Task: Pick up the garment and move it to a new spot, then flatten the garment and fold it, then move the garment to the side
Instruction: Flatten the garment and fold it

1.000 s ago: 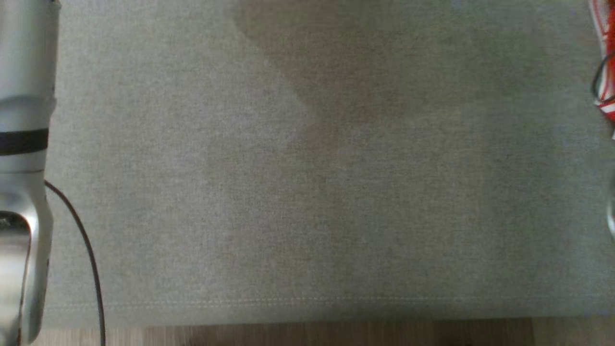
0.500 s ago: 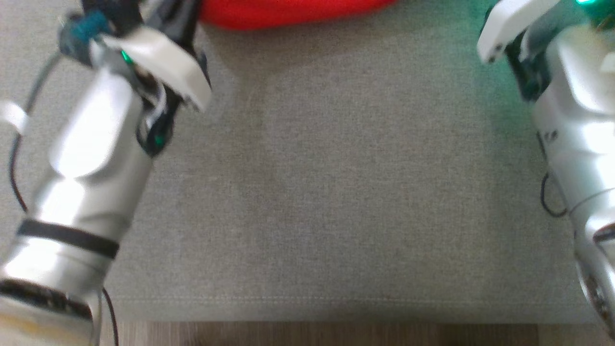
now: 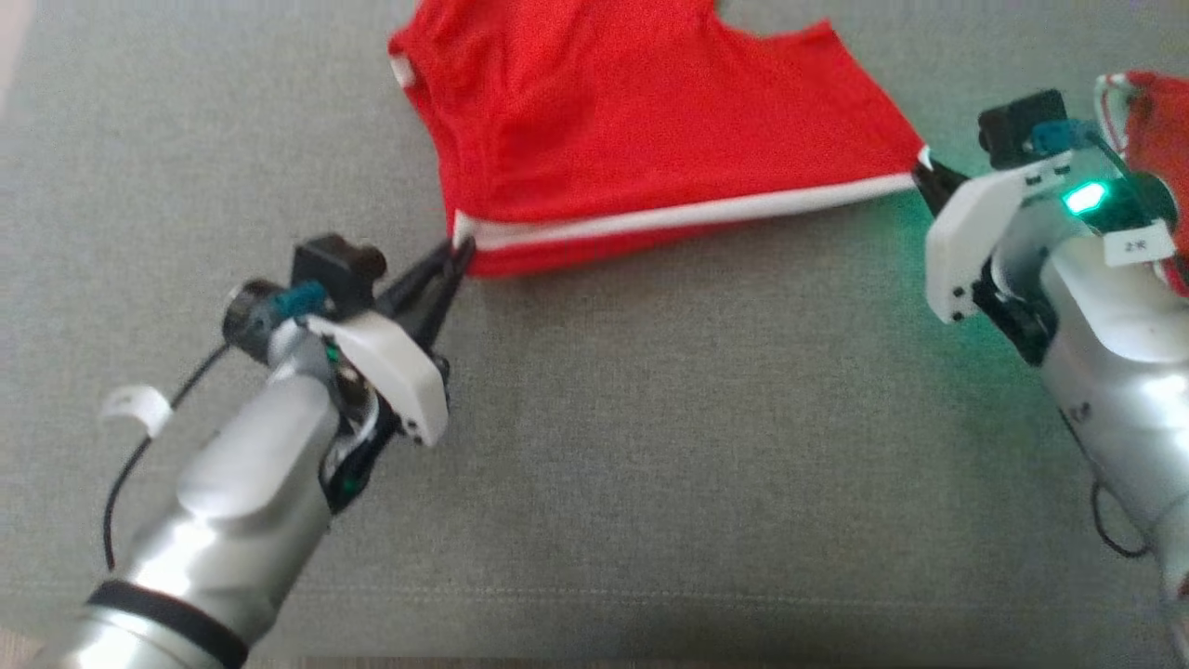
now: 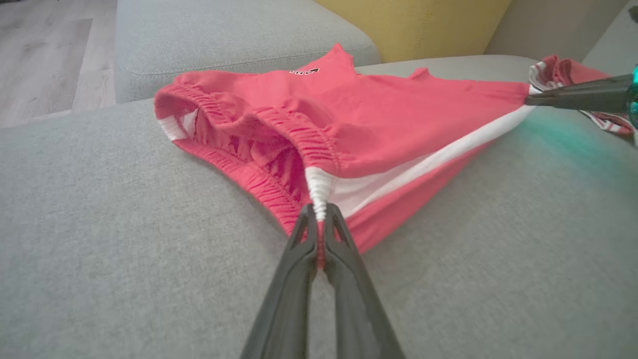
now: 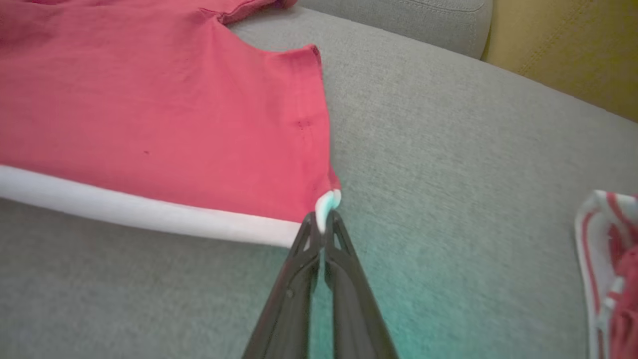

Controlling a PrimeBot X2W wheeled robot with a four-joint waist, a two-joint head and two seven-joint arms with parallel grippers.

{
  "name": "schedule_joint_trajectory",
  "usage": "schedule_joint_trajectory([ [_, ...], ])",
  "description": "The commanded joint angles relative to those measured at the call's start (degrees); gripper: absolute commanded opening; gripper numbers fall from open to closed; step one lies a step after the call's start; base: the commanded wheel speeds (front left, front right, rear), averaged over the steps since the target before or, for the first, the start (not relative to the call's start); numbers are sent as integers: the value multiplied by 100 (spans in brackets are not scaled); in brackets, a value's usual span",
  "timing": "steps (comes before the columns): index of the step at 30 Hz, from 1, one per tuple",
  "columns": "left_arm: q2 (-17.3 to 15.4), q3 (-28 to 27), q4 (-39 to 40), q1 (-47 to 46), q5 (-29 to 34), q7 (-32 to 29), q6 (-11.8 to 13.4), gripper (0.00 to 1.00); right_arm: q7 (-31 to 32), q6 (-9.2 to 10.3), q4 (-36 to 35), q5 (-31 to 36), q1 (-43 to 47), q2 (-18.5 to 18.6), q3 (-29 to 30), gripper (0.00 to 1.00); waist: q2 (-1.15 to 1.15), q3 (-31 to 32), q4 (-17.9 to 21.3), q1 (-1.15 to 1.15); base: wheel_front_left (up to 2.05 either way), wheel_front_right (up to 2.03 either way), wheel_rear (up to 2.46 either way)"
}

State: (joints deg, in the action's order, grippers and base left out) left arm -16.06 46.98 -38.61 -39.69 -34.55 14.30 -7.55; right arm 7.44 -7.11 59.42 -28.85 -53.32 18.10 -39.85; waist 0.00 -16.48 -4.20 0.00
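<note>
The garment (image 3: 632,130) is a pair of red shorts with a white side stripe, lying on the grey sofa cushion (image 3: 650,446). My left gripper (image 3: 460,249) is shut on the waistband corner where the stripe ends, also seen up close in the left wrist view (image 4: 319,219) on the garment (image 4: 379,119). My right gripper (image 3: 924,167) is shut on the hem corner at the stripe's other end, shown in the right wrist view (image 5: 324,219) on the garment (image 5: 164,104). The stripe edge is stretched between the two grippers.
A second red and white cloth (image 3: 1152,130) lies crumpled at the right, also in the right wrist view (image 5: 613,269). A yellow cushion (image 4: 413,25) stands behind the seat. Wooden floor (image 4: 45,55) lies beyond the sofa's left edge.
The head camera has tilted up, so more of the garment and of both grippers has come into view. Half a second ago only the garment's red edge showed at the top.
</note>
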Motion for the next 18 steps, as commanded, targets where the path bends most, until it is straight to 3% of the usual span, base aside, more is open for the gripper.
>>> schedule_joint_trajectory([
  [1,-266,-124,181,-51,-48,69,7,0,86,-37,-238,-192,72,192,-186,0,0,209,-6,0,0,0,0],
  [11,-207,140,467,550,-34,70,7,0,784,-37,-846,-1192,642,1079,-1073,0,0,731,-28,0,0,0,0],
  [18,-249,261,853,988,-175,70,7,0,1672,-37,-2076,-2410,1150,1937,-1724,0,0,1055,22,0,0,0,0],
])
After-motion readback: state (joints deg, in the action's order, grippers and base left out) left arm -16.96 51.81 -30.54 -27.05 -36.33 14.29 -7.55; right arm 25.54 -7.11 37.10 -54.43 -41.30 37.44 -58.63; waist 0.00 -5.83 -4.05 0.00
